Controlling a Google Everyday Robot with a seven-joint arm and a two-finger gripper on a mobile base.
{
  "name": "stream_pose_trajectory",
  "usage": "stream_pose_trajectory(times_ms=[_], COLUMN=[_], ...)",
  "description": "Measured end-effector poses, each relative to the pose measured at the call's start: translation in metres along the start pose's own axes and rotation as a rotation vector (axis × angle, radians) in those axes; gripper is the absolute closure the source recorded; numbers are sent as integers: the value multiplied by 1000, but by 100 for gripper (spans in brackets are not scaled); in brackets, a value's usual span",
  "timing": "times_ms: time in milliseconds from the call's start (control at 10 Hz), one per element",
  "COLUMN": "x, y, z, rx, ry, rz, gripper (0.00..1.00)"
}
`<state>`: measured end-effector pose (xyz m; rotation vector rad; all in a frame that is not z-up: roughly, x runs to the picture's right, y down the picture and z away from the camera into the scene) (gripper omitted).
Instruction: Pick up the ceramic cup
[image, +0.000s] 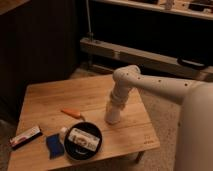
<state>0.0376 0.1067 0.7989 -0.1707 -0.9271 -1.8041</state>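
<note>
Jaws: cannot tell how they stand; the gripper (113, 116) points straight down at the wooden table (45, 100), and its tip merges with a white tapered shape there. That shape looks like the ceramic cup (112, 118), just right of the black bowl (83, 141).

Risk: a smooth tapered cup may slip if gripped low or off-centre. It could also tip toward the bowl, or toward the orange tool (71, 113) behind the bowl.
</note>
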Motion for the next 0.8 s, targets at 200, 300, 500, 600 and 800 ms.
stream_pose_trajectory(times_ms=[200,300,500,600,800], x=[1,4,6,8,10], y=[-28,-54,-84,-99,-120], z=[-34,-63,-100,-117,-140], rx=[131,208,286,324,379], ry=[81,130,178,203,268], rz=[-113,-196,-283,-328,-398], gripper=[100,100,100,100,100])
